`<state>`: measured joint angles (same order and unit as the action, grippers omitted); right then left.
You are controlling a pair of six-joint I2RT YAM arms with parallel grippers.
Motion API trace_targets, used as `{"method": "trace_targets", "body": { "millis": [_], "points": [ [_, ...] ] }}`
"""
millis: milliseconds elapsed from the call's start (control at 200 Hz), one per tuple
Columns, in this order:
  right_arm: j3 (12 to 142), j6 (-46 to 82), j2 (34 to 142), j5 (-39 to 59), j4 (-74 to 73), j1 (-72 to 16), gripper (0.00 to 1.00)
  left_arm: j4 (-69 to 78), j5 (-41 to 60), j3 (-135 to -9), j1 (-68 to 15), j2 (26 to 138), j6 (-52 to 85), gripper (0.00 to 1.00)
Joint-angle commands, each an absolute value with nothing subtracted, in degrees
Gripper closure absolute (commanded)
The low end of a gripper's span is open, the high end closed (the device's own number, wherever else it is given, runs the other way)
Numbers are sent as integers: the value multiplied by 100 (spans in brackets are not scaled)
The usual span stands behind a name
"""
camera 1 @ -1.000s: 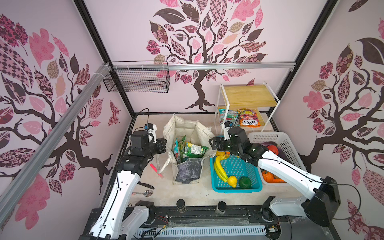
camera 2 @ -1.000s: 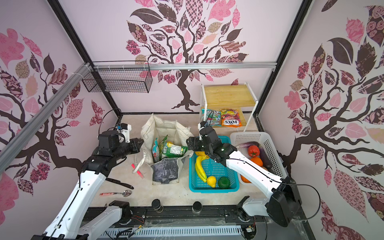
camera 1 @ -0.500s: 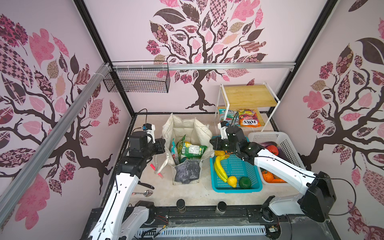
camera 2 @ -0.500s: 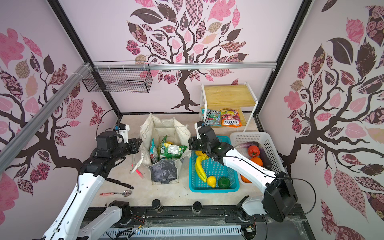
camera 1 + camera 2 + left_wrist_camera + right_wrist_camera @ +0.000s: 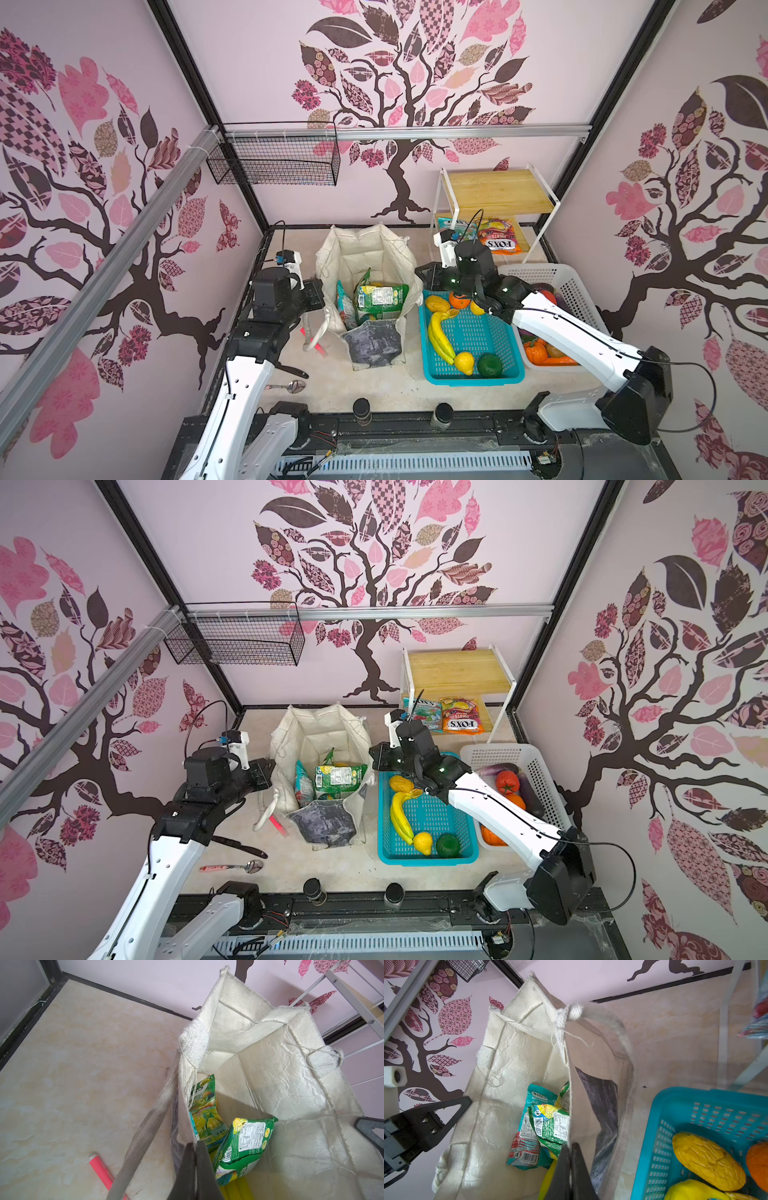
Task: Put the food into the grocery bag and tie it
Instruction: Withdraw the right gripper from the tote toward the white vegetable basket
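- My right gripper [image 5: 570, 1151] has just gone from wide to closed. Its jaws now pinch the top edge of the grocery bag [image 5: 512, 1059] on the wall facing the baskets, and the canvas runs straight out from between the tips.
- My left gripper [image 5: 195, 1149] is unchanged, jaws tight on the rim of the opposite wall. The bag stands upright between my two pinches with its mouth open.
- As I judge it, neither gripper can fetch food until one lets go. This looks like steadying or spreading the mouth, not the tie itself.
- Just inside my right jaws, a green packet [image 5: 550, 1124] leans on a teal packet [image 5: 527, 1136]. Something yellow lies under them that I cannot name.
- Just outside my right jaws, the right strap handle [image 5: 612, 1022] loops along the wall. Outside my left jaws, the left strap handle [image 5: 145, 1132] droops to the table beside a pink marker [image 5: 101, 1169]. I hold neither strap, and the tying will need both.
- Past my right jaws, the teal basket [image 5: 469, 379] sits just beside the bag, not touching it. It holds bananas [image 5: 440, 336], a lemon [image 5: 464, 362], a green fruit [image 5: 489, 365], a lumpy yellow fruit [image 5: 708, 1161] and an orange [image 5: 458, 299], none of it packed yet.
- Farther out is the white basket [image 5: 577, 286], with a tomato [image 5: 507, 781] and more inside. My right forearm crosses over both baskets, so it stands in the way of reaching in.
- Farthest beyond my right jaws, candy bags [image 5: 498, 241] lie on a rack shelf.
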<state>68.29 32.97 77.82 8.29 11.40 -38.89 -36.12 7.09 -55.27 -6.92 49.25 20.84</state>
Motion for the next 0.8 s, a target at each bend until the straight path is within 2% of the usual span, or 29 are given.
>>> {"method": "trace_targets", "body": {
  "millis": [0,70,465,505,530,620,675,795],
  "points": [
    [7027,3193,7474,637,1187,-3892,100,-3407,439,-5435,-638,4759,2083,100],
    [7183,3086,7485,467,1424,-3869,100,-3338,419,-5380,-636,4719,2074,100],
    [6853,3191,7828,848,1361,-3834,100,-3430,1208,-5486,-639,5300,2048,100],
    [6845,3173,7813,810,1388,-3833,93,-3407,1205,-5465,-639,5276,2052,100],
    [6844,3165,7804,799,1388,-3834,84,-3382,1204,-5447,-640,5259,2065,100],
    [6852,3118,7731,794,1419,-3832,65,-3366,1171,-5442,-639,5199,2083,100],
    [6823,3104,7649,755,1416,-3828,49,-3354,1154,-5432,-632,5164,2082,100],
    [6844,3038,7488,514,1650,-3831,22,-3349,1152,-5432,-638,5174,2083,100]
  ]
}}
